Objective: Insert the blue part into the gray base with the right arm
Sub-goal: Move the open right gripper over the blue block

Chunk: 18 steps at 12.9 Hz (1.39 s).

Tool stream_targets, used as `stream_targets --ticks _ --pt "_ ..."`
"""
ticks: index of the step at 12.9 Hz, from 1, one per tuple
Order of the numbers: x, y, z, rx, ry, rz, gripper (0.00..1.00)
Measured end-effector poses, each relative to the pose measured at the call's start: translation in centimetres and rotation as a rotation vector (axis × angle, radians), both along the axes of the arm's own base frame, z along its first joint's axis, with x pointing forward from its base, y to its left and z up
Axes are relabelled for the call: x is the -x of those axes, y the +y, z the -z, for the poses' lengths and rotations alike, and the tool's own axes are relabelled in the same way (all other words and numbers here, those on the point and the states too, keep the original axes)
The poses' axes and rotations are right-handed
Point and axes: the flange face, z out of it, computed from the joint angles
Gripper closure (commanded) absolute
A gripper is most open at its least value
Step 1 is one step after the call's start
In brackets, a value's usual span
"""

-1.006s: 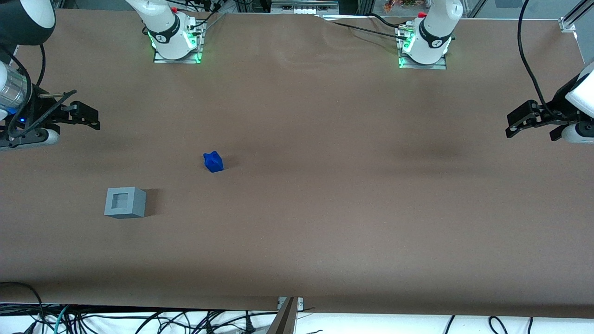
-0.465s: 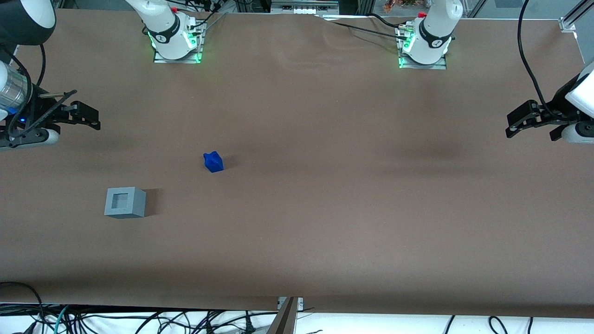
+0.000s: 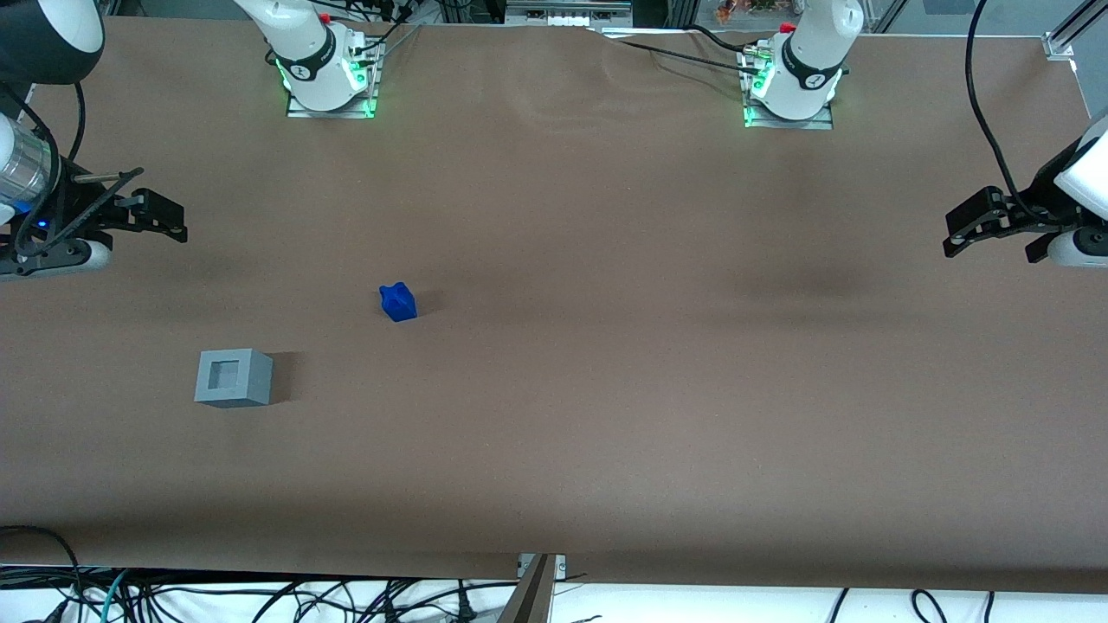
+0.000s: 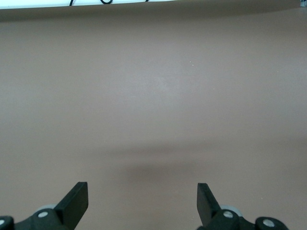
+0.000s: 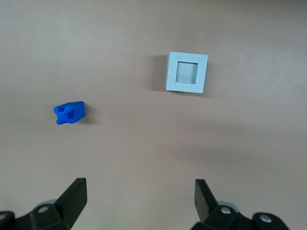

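A wide brown table [image 3: 606, 389] fills the front view, its surface bare apart from two small objects sitting in the left half of the frame. The blue part [image 3: 398, 302] lies a little left of centre, resting on the tabletop with nothing touching it. The gray base [image 3: 233, 378] stands lower and further left in the frame, nearer to the front camera than the blue part and well apart from it, its square recess facing up and holding nothing.

The right arm [image 3: 30, 164] enters at the left edge of the frame, and most of it is cut off by the border; only a white upper section, a silver ring, a blue light and black cabling show. Its gripper [image 3: 164, 219] hangs above the table at mid-left, farther from the front camera than both objects and well apart from them. The black fingers are spread wide with only air between them.

In the right wrist view, both fingertips [image 5: 76, 191] are cropped by the frame edge, so only their inner tips appear. Past them, the blue part [image 5: 70, 113] shows its knobbed face, though its exact shape is hard to make out. The gray base [image 5: 187, 73] sits squarely upright, its recess [image 5: 187, 72] plainly visible.

The left wrist view shows only bare brown tabletop.
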Motion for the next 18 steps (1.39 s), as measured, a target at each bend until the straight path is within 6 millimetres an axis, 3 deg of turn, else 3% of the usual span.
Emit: stream_targets --ticks 15,18 --pt "0.0 0.2 0.1 0.000 0.003 -0.004 0.01" --pt "-0.3 2.3 2.1 -0.007 -0.002 -0.025 0.01"
